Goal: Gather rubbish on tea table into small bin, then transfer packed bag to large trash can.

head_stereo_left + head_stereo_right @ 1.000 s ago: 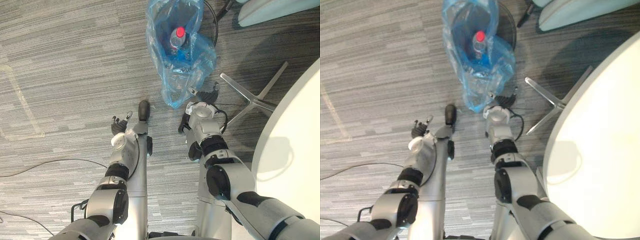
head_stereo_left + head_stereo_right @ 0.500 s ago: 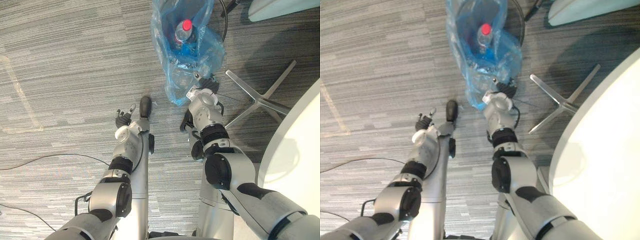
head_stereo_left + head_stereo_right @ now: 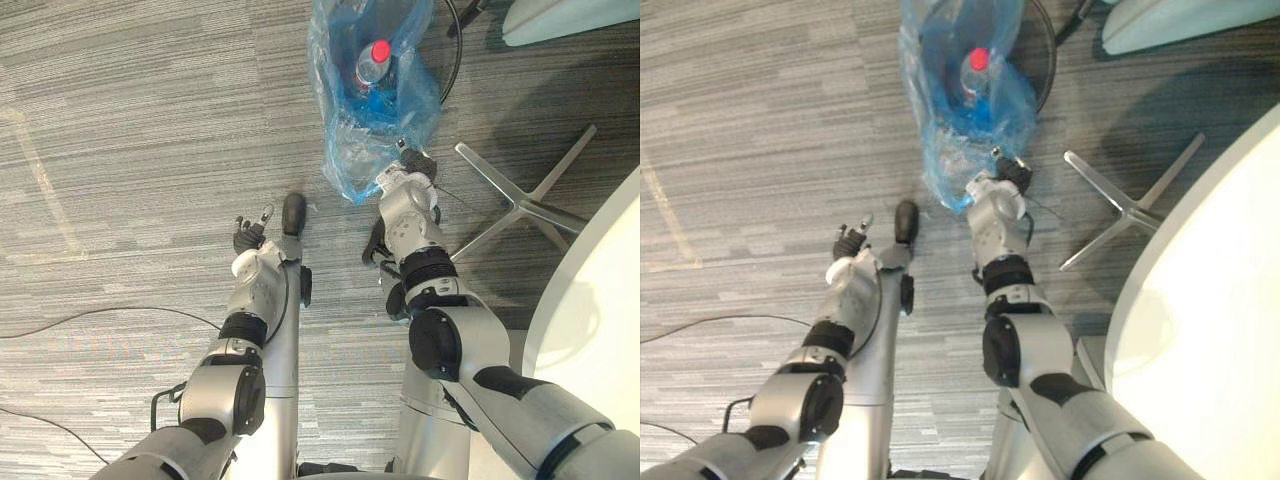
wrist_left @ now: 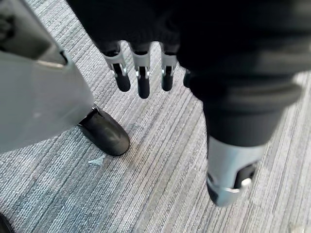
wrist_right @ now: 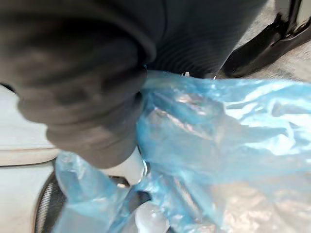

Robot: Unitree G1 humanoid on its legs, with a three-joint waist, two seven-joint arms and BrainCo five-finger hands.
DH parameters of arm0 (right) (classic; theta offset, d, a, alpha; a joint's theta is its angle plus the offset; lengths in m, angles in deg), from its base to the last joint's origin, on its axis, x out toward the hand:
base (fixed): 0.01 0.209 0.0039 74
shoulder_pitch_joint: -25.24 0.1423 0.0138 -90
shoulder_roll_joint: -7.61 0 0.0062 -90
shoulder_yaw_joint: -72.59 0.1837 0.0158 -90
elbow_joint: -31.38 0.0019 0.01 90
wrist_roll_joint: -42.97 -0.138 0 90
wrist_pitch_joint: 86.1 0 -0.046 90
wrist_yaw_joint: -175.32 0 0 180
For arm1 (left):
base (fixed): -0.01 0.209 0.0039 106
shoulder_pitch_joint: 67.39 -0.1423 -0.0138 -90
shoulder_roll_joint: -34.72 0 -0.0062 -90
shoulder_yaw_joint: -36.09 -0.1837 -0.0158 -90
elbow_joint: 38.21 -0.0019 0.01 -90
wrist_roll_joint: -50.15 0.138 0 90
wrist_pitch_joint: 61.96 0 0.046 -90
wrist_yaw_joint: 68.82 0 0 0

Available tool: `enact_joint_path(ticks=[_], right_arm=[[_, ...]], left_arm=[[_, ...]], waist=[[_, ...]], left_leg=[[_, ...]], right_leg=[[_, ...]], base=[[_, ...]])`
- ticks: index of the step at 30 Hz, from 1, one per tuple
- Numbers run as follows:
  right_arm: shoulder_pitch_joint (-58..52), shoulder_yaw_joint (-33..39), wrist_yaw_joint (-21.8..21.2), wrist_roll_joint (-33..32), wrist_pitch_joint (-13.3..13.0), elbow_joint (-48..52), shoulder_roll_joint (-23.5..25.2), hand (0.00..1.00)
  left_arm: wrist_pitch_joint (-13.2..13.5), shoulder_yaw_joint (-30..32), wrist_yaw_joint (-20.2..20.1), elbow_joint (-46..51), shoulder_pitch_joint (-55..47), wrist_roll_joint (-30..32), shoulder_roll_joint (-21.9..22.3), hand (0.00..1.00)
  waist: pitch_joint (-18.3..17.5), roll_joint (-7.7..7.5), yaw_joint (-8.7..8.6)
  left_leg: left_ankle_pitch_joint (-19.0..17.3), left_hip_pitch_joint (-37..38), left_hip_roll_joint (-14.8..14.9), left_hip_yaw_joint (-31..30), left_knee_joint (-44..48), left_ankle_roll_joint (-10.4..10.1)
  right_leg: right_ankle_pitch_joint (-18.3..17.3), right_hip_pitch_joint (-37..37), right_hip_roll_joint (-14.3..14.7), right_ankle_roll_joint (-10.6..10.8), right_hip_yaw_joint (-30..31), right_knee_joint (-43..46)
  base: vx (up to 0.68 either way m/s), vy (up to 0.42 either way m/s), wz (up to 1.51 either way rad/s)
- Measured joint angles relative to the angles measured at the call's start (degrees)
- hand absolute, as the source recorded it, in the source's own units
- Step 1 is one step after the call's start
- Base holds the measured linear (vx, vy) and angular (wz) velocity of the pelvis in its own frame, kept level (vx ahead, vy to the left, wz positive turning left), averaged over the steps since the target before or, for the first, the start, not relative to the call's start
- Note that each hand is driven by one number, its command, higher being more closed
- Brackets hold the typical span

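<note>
Right hand — at lower edge of blue bag, grip hidden by plastic; grasp near mouth, lest bottle spill. Left hand spread, idle.

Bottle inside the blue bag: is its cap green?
No, the bottle standing in the blue plastic bag has a red cap.

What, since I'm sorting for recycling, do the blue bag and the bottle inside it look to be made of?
Bag: thin plastic film, translucent blue and glossy. It crinkles, catches the light and lets its contents show through. Bottle: probably clear plastic with a red cap, though that is less sure as it is seen through the bag.
</note>
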Motion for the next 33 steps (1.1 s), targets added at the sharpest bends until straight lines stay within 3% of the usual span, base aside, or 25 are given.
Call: enact_joint_path(ticks=[6,12,14,15,16,17,18,20,23,25,28,33], right_arm=[[-4.1,-1.9,-1.2,-0.4,-0.8,3.9,0.0,1.0],[-10.9,-10.1,-4.1,-0.4,-1.4,8.2,0.5,1.0],[-13.8,-14.6,-5.0,-0.3,-1.7,11.7,0.1,1.0],[-16.6,-17.5,-5.5,-0.3,-2.5,14.7,0.1,1.0],[-19.7,-20.0,-5.8,0.0,-2.9,16.5,-0.3,1.0],[-22.5,-21.7,-5.7,0.2,-3.3,18.0,-0.3,1.0],[-26.1,-23.5,-6.0,0.2,-3.5,19.0,-0.2,1.0],[-30.4,-25.2,-7.1,0.1,-3.8,19.7,0.0,1.0],[-33.3,-26.7,-9.2,-0.4,-4.1,22.1,0.5,1.0],[-33.6,-28.4,-10.4,-0.3,-3.6,22.0,1.7,1.0],[-34.0,-31.6,-12.1,-0.2,-2.5,21.9,3.0,1.0],[-38.3,-36.0,-14.9,0.2,0.1,22.4,3.0,1.0]], left_arm=[[-1.1,0.1,-0.2,0.0,0.8,0.1,0.9,0.0],[-1.2,2.0,-1.4,0.9,-4.5,0.3,1.1,0.0],[-1.1,1.8,-1.3,4.4,-9.6,4.6,1.2,0.0],[-2.0,-3.8,-1.2,11.1,-15.6,5.8,0.0,0.0],[-1.0,-10.0,0.3,15.6,-20.8,10.9,-1.2,0.0],[0.3,-13.2,2.5,17.6,-24.0,17.4,-1.9,0.0],[0.7,-14.4,2.2,19.2,-26.8,20.2,-1.8,0.0],[1.9,-14.3,0.6,18.1,-27.5,17.5,-0.7,0.0],[0.4,-15.1,1.6,19.2,-21.4,15.0,0.1,0.0],[0.6,-18.7,2.4,21.2,-12.9,13.2,0.0,0.0],[1.2,-20.1,2.3,23.9,-7.9,12.4,0.7,0.0],[-0.2,-21.4,2.0,23.8,-13.0,11.5,2.1,0.0]], waist=[[0.0,0.04,-0.28],[-0.1,0.21,-0.9],[-0.2,0.26,-0.92],[-0.2,0.27,-0.96],[-0.2,0.28,-0.54],[-0.2,0.28,-0.18],[-0.2,0.28,-0.01],[-0.3,0.28,-0.07],[-0.5,0.19,-0.22],[-0.8,0.09,-1.11],[-1.3,-0.02,-2.63],[-5.1,-0.38,-3.64]], left_leg=[[-0.2,0.5,0.7,0.4,1.7,0.3],[-1.0,7.2,2.1,1.4,0.0,0.7],[-0.7,10.2,2.2,1.7,-2.5,0.2],[0.1,12.3,2.2,1.9,-4.4,0.2],[0.4,14.5,2.0,1.9,-6.1,-0.1],[0.6,16.3,1.9,1.7,-7.4,-0.1],[1.1,19.1,1.8,1.4,-8.9,-0.2],[1.2,23.5,1.3,1.1,-10.6,-0.3],[1.2,28.4,2.0,1.0,-12.4,-0.7],[1.2,32.1,2.1,1.6,-13.8,-0.7],[1.0,37.8,2.5,2.9,-16.2,-0.4],[0.8,46.6,2.6,4.8,-19.9,-0.2]], right_leg=[[0.9,0.7,0.8,-0.7,0.7,-0.1],[1.8,7.4,1.9,0.2,0.9,-2.8],[1.9,10.2,1.9,0.4,0.7,-5.1],[1.9,11.9,1.9,0.4,0.6,-6.2],[1.9,13.8,1.7,0.4,0.3,-7.3],[1.9,15.7,1.7,0.4,-0.1,-8.2],[1.9,18.5,1.6,0.4,-0.8,-9.1],[1.3,23.0,1.4,-0.5,-1.5,-10.2],[1.6,28.5,2.3,-0.2,-2.0,-12.9],[2.0,32.2,2.4,-0.1,-1.9,-14.8],[3.4,37.8,3.1,-0.1,-0.9,-18.9],[4.6,46.8,3.7,-0.7,-0.1,-24.3]], base=[[-0.01,-0.044,-0.12],[-0.01,-0.045,-0.14],[0.01,-0.045,0.02],[0.02,-0.054,0.14],[0.03,-0.059,0.21],[0.05,-0.072,0.28],[0.07,-0.081,0.29],[0.09,-0.09,0.31],[0.08,-0.053,0.05],[0.07,-0.018,-0.07],[0.07,0.013,-0.2],[0.12,0.004,-0.09]])
